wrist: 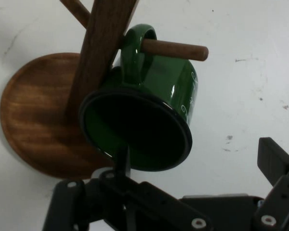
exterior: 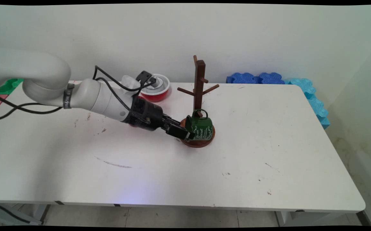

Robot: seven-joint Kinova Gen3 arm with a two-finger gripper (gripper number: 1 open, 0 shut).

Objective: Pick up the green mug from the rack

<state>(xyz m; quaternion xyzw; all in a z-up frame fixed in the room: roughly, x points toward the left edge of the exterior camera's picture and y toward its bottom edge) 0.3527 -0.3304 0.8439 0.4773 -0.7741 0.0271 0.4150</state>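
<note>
A dark green enamel mug (exterior: 201, 126) (wrist: 154, 120) with white lettering hangs by its handle on a low peg (wrist: 178, 49) of the wooden mug tree (exterior: 200, 83) (wrist: 103, 48). The mug is tilted, its mouth facing the hand, just above the tree's round base (exterior: 204, 142) (wrist: 33, 110). My gripper (exterior: 188, 134) (wrist: 197, 154) is open, low over the table at the mug's left side. One finger (wrist: 123, 161) is at the mug's rim. The other finger (wrist: 274, 159) stands well clear of the mug.
A red bowl (exterior: 156, 92) with white things in it stands behind the arm. Blue foam pieces (exterior: 256, 78) and cyan ones (exterior: 314, 99) line the table's far right corner. Green and red mats (exterior: 4, 86) lie at the far left. The white table (exterior: 269, 154) ends on the right.
</note>
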